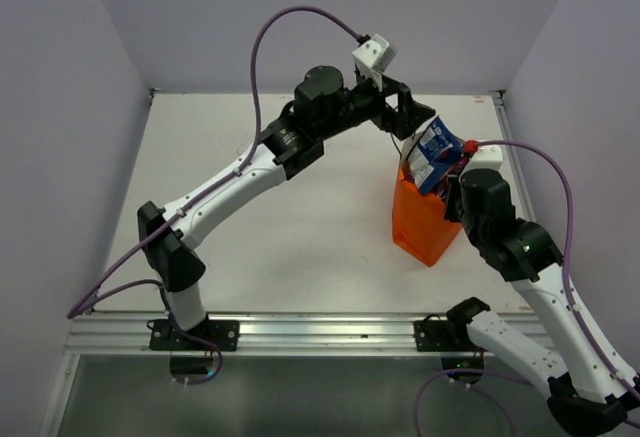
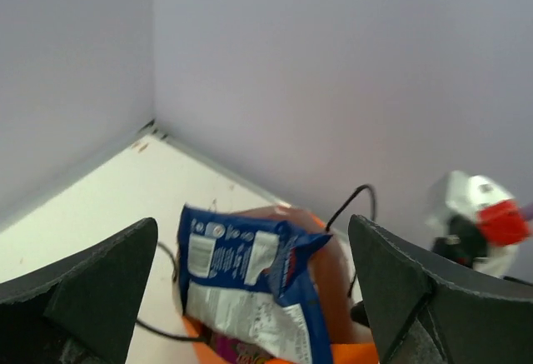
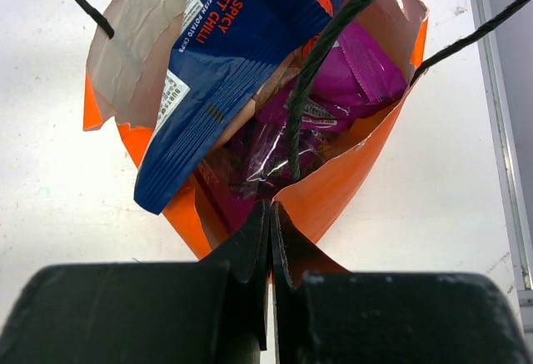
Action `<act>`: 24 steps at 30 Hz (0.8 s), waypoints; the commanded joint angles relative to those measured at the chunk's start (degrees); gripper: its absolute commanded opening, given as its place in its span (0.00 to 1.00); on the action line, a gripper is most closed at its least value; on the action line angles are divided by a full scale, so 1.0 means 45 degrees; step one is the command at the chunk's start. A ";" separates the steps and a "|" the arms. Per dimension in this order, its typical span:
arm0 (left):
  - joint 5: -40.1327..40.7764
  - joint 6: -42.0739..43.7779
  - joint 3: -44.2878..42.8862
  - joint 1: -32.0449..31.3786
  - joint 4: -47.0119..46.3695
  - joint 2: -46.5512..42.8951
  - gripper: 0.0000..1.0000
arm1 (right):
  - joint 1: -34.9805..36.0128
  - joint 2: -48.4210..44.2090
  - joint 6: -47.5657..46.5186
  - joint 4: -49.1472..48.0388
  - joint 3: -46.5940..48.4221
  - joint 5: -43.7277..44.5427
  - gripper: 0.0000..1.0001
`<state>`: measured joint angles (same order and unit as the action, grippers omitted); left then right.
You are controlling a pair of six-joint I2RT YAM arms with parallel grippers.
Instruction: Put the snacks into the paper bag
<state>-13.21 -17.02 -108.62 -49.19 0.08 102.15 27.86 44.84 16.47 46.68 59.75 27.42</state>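
Note:
The orange paper bag (image 1: 425, 225) stands upright at the table's right. A blue-and-white snack packet (image 1: 437, 155) pokes slantwise out of its mouth. My left gripper (image 1: 415, 117) hovers just above and behind it, open, nothing between its fingers. In the left wrist view the packet (image 2: 250, 285) lies free below the spread gripper (image 2: 252, 224). My right gripper (image 3: 271, 210) is shut on the bag's near rim (image 3: 350, 172). Inside, under the blue packet (image 3: 225, 64), I see a magenta packet (image 3: 362, 72) and a purple one (image 3: 266, 147). Other snacks are hidden.
Thin dark cord handles (image 3: 310, 72) arch over the bag's mouth. Lilac walls close the table at the back and both sides; a metal rail (image 1: 300, 332) runs along the near edge. The right arm (image 1: 510, 237) stands close beside the bag.

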 commanded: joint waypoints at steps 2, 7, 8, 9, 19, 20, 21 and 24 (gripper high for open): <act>0.2349 0.0383 0.0602 0.0072 0.2833 0.1185 1.00 | 0.0059 -0.0140 -0.0086 -0.0216 0.0180 -0.0038 0.00; 0.2390 0.0246 0.1011 0.0071 0.2875 0.1753 0.99 | 0.0060 -0.0140 -0.0086 -0.0216 0.0180 -0.0038 0.00; 0.2331 0.0246 0.1128 0.0091 0.2738 0.1811 0.99 | 0.0060 -0.0121 -0.0086 -0.0235 0.0180 -0.0039 0.00; 0.2273 0.0227 0.1207 0.0091 0.2524 0.1870 0.99 | 0.0060 -0.0140 -0.0086 -0.0236 0.0180 -0.0039 0.00; 0.2058 0.0246 0.1422 0.0189 0.1898 0.2496 0.95 | 0.0079 -0.0160 -0.0086 -0.0216 0.0161 -0.0058 0.00; 0.2038 0.0227 0.1442 0.0189 0.1800 0.2515 0.92 | 0.0098 -0.0140 -0.0086 -0.0216 0.0161 -0.0039 0.00; 0.2018 0.0265 0.1403 0.0189 0.1761 0.2554 0.87 | 0.0079 -0.0121 -0.0086 -0.0216 0.0161 -0.0039 0.00; 0.1707 0.0266 0.1286 0.0247 0.1469 0.2808 0.68 | 0.0060 -0.0121 -0.0086 -0.0216 0.0161 -0.0019 0.00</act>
<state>-4.29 -16.88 -102.35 -48.58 10.92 113.58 27.88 44.82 16.47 46.68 59.75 27.42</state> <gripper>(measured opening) 0.727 0.008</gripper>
